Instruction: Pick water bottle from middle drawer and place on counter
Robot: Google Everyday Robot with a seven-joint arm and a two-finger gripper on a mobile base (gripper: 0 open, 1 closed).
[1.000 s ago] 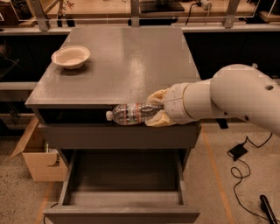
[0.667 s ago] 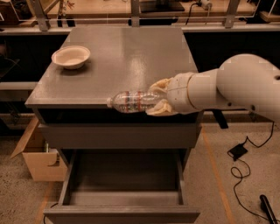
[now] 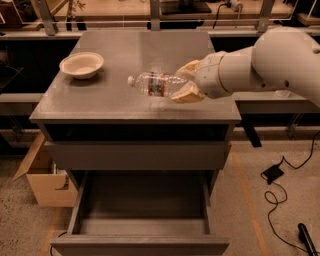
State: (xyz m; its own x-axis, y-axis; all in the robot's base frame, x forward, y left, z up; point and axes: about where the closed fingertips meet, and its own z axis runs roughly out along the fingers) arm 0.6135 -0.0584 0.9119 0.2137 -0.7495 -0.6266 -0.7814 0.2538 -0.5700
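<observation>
A workshop-like lab (long bench [image 3: 100, 11], floor cables [image 3: 266, 196], a cardboard box [image 3: 42, 185]), the tool [image 3: 184, 82] over the counter [image 3: 110, 102].

We see a white bowl [image 3: 81, 65] well left of the gripper [image 3: 183, 82], which is over the counter [image 3: 125, 107]. A brown cardboard box [image 3: 44, 176] and a little black block [image 3: 272, 173] sit on the floor.

Vantage: high, in front of the counter [image 3: 100, 102] — angled down.
Range: mid — open middle drawer [image 3: 142, 202] at bottom edge.
Gripper [image 3: 185, 81]: right of centre, above counter, clamped on water bottle [image 3: 154, 84].
</observation>
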